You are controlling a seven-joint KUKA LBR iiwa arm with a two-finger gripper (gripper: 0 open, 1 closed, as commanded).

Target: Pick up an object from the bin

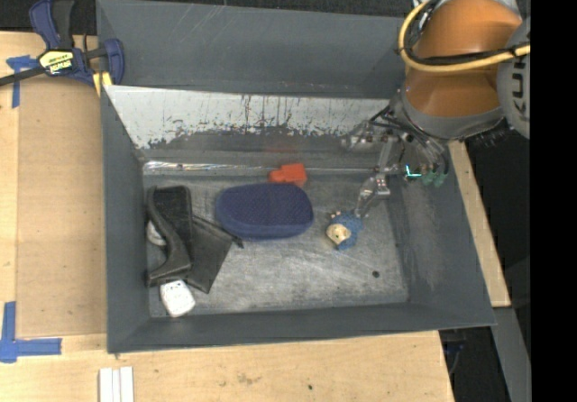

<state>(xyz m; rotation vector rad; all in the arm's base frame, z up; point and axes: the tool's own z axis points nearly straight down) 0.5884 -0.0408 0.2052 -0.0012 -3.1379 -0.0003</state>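
Note:
My gripper [371, 189] hangs low over the right part of the bin floor, under the orange cover. Just below and to the left of its tip lies a small blue thing with a round tan end [341, 233], close to the tip; whether they touch I cannot tell. Further left a dark blue oval pouch [263, 211] lies flat in the middle of the bin. Behind the pouch, by the back wall, sits a small orange piece [288, 175].
At the left of the bin lies a black angular object [176, 238] with a small white thing [178, 298] at its front end. Bare floor runs along the front and the right corner. The sloping bin walls rise close to the right of the gripper.

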